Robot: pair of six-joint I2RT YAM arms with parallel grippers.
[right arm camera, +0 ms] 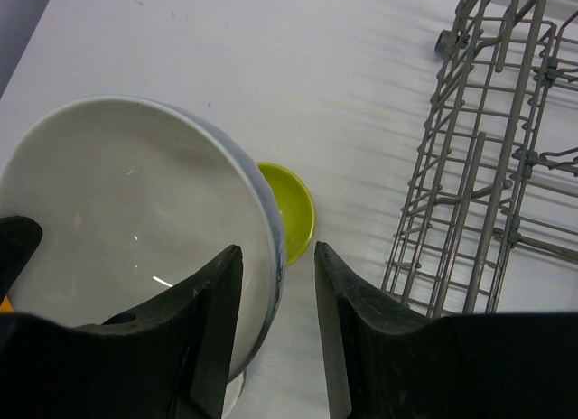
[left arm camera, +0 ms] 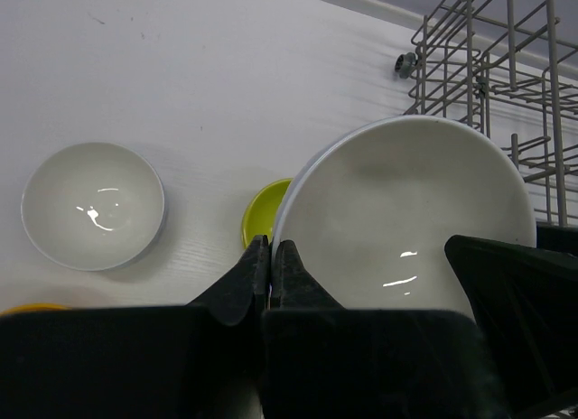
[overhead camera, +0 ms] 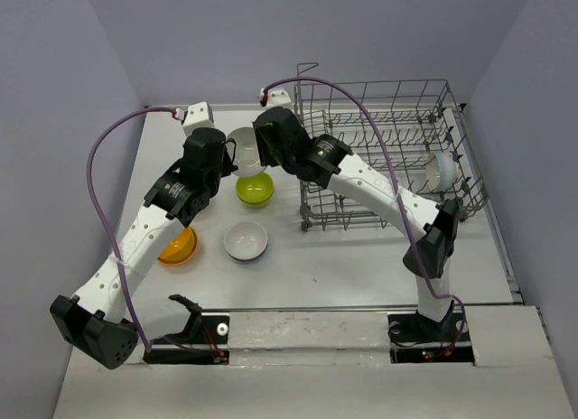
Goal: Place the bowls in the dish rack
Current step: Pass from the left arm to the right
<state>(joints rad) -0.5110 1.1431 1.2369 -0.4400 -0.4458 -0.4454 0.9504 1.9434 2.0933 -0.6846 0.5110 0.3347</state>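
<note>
My left gripper (left arm camera: 272,247) is shut on the rim of a white bowl (left arm camera: 406,211), holding it up above the table just left of the dish rack (overhead camera: 388,148). My right gripper (right arm camera: 278,252) is open and straddles the opposite rim of that white bowl (right arm camera: 117,211): one finger sits inside, and the other stands outside with a gap. A lime green bowl (overhead camera: 255,190) lies on the table under the held bowl. Nearer the arms, a second white bowl (overhead camera: 246,241) and an orange bowl (overhead camera: 178,246) rest on the table. Another bowl (overhead camera: 442,171) stands in the rack's right end.
The rack's wire wall (right arm camera: 488,148) stands close to the right of both grippers. Grey walls enclose the table on the left, back and right. Purple cables loop over both arms.
</note>
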